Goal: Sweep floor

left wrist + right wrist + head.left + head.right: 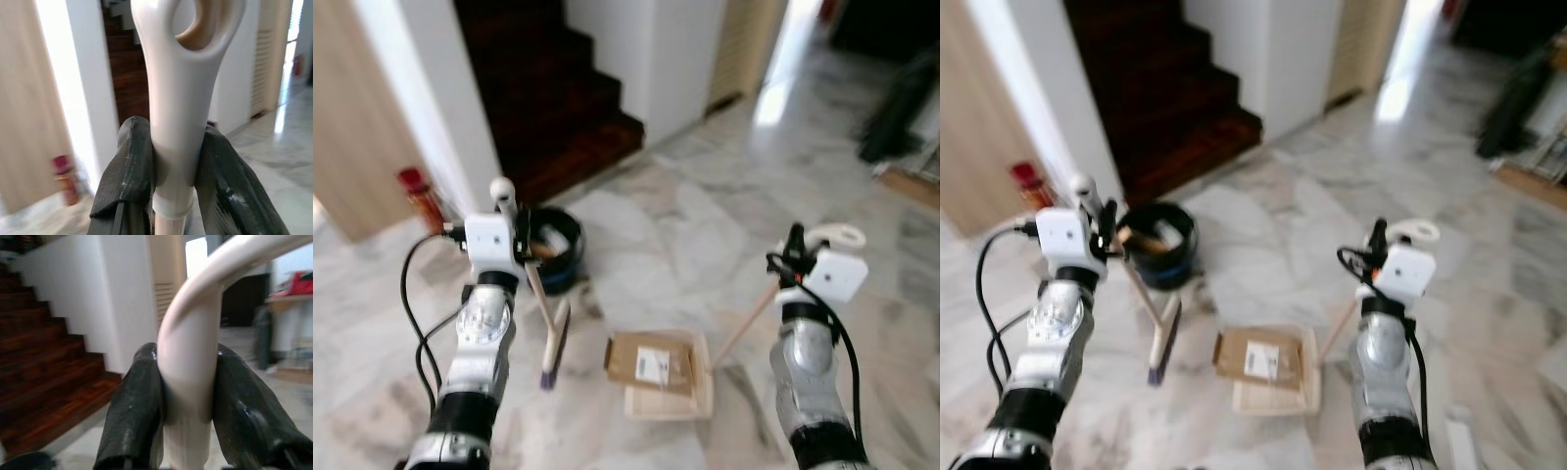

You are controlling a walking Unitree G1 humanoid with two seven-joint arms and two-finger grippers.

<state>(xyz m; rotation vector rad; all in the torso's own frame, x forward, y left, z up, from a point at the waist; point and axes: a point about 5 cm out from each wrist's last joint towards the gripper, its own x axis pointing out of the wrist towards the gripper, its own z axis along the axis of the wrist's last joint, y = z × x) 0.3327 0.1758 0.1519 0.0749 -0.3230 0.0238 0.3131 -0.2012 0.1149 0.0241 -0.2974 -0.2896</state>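
Here, the left gripper (pixel 176 161) is clamping its jaws on the white plastic grip of the cream-handled broom (pixel 551 333), whose head sits on the grey marble floor (pixel 705 225) just left of the flat brown cardboard piece (pixel 651 360) lying on the cream long-handled dustpan (pixel 700 397), which the right gripper (pixel 188 401) is holding, jaws pinched on its handle.

Head eyes: high, looking forward and down at marble floor (pixel 705 235), sharing staircase (pixel 548 108).
Wrist views: close along fingers (pixel 129 171), facing staircase.
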